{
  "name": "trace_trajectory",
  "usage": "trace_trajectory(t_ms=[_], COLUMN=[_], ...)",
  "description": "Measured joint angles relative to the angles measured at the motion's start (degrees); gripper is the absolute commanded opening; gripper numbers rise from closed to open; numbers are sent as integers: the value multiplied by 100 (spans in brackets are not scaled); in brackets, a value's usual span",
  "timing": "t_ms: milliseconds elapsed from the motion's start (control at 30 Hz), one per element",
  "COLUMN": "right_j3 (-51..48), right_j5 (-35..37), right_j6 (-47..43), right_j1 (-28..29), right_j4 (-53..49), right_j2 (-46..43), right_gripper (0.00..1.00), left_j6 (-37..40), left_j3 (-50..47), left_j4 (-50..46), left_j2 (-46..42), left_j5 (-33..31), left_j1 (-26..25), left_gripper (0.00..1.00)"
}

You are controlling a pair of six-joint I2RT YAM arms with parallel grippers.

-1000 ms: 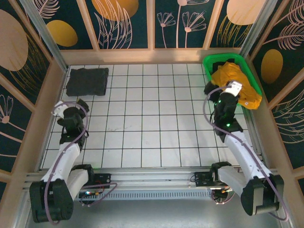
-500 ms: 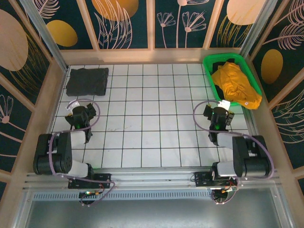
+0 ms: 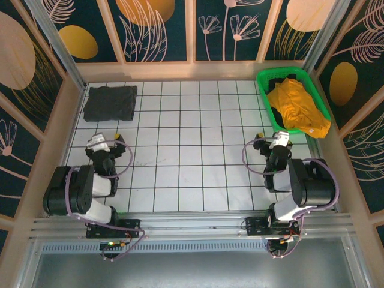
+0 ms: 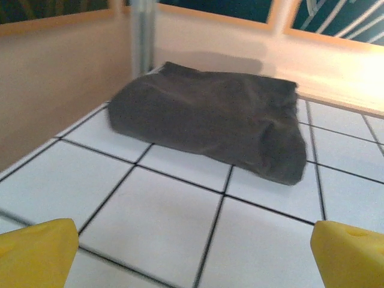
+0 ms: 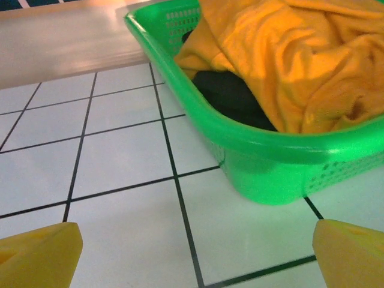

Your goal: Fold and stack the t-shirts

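A folded dark charcoal t-shirt [image 3: 110, 102] lies flat in the far left corner, also ahead in the left wrist view [image 4: 210, 123]. The orange-yellow t-shirt [image 3: 297, 105] sits crumpled in the green basket [image 3: 268, 106] at the far right, spilling over its near right rim; in the right wrist view the orange-yellow t-shirt [image 5: 294, 60] lies over a dark cloth [image 5: 231, 96]. My left gripper [image 3: 102, 144] is low over the tiles, open, well short of the charcoal shirt. My right gripper [image 3: 277, 141] is open and empty, just in front of the basket [image 5: 264, 156].
White tiled table floor [image 3: 192, 150] with wooden walls on three sides. Both arms are folded back near their bases at the near edge. The basket stands against the far right corner.
Both arms have lowered their grippers and folded down near their bases. The right gripper came down by the basket; the orange-yellow shirt stayed in it.
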Motion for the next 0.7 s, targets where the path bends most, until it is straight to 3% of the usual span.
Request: trace_trajectory(t_ms=[700], right_j3=[258], right_j5=[-356], right_j6=[2], right_j1=[-98], right_j4=[22], right_j2=[20], right_gripper=[99], left_j6=[232], left_j3=[293], left_j4=[146], left_j2=[57], left_j5=[162], left_j1=[-105], left_gripper=[99])
